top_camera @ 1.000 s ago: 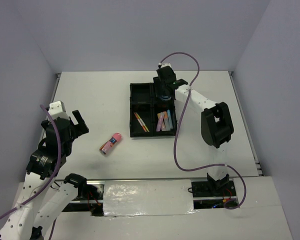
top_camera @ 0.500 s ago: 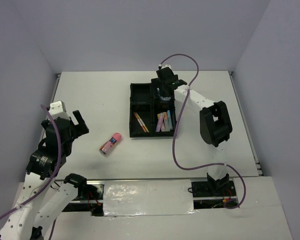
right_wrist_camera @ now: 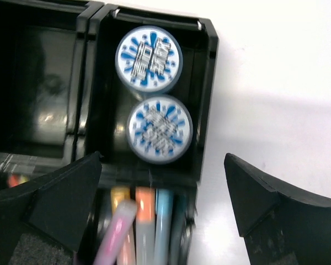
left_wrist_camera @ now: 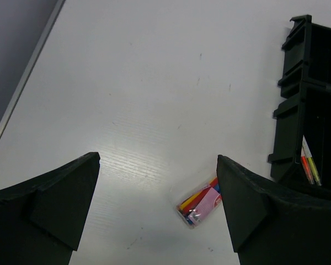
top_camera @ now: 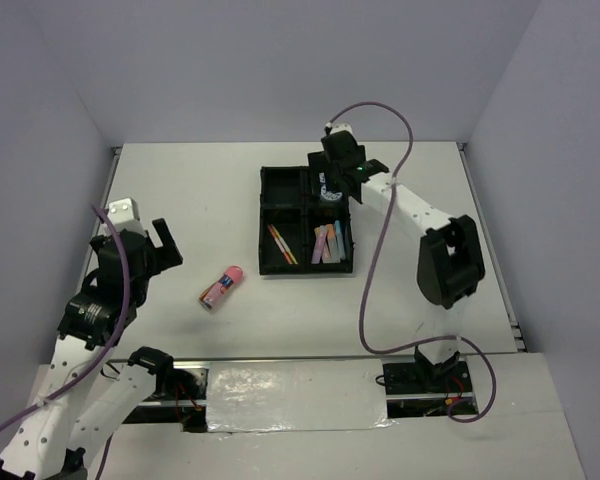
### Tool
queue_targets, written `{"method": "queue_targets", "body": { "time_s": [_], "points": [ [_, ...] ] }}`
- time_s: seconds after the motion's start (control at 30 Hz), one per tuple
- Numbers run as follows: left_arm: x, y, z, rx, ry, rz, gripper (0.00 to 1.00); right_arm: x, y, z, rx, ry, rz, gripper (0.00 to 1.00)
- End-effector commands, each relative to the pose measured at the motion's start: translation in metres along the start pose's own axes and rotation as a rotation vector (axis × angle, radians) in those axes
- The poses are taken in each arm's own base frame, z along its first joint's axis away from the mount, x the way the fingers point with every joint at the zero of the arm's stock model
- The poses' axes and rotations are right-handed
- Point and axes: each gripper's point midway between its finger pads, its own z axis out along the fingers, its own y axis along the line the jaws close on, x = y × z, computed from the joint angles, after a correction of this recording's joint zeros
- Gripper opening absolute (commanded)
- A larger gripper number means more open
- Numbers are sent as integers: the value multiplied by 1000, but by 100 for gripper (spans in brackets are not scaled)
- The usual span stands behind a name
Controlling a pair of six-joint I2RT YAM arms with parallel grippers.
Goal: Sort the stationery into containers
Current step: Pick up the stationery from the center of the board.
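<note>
White table (top_camera: 180, 190) is stretching between pale lavender walls, carrying everything in sight. Well to the left of the black tray (top_camera: 263, 215) and nearer the arm bases than it, the left end effector (left_wrist_camera: 158, 159) is hanging above bare table with its fingers spread wide, gripping nothing. Between that end effector and the tray, just off the tray's near-left corner, the pink tube (top_camera: 221, 287) is lying on its side on the table, apart from the tray, its cap end pointing toward the tray. Inside the tray, the near-left compartment is holding the thin orange pens (top_camera: 281, 244), which are lying slanted across its floor, while the near-right compartment is holding the pastel markers (top_camera: 330, 242) side by side, running near to far. Beyond them, the tray's far-right compartment is holding the two tape rolls, one (right_wrist_camera: 159, 128) sitting closer to the markers and the other (right_wrist_camera: 149, 56) sitting against the tray's far wall, both showing blue-and-white faces and nearly touching. The right end effector (right_wrist_camera: 163, 157) is hovering over this far-right compartment, its fingers parted and empty.
</note>
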Motion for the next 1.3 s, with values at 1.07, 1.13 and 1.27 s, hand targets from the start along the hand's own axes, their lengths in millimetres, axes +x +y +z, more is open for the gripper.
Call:
{"method": "queue_targets", "body": {
  "time_s": [1.07,1.13,1.27],
  "points": [
    [222,-88,75,60,875,242,89,31,-15,-312,-495,-455,111,100],
    [238,-84,74,35,903,258,86,32,-17,-314,-491,-461,102,100],
    [255,-78,73,-5,913,264,55,34,-19,-315,-483,-462,90,100]
  ]
}}
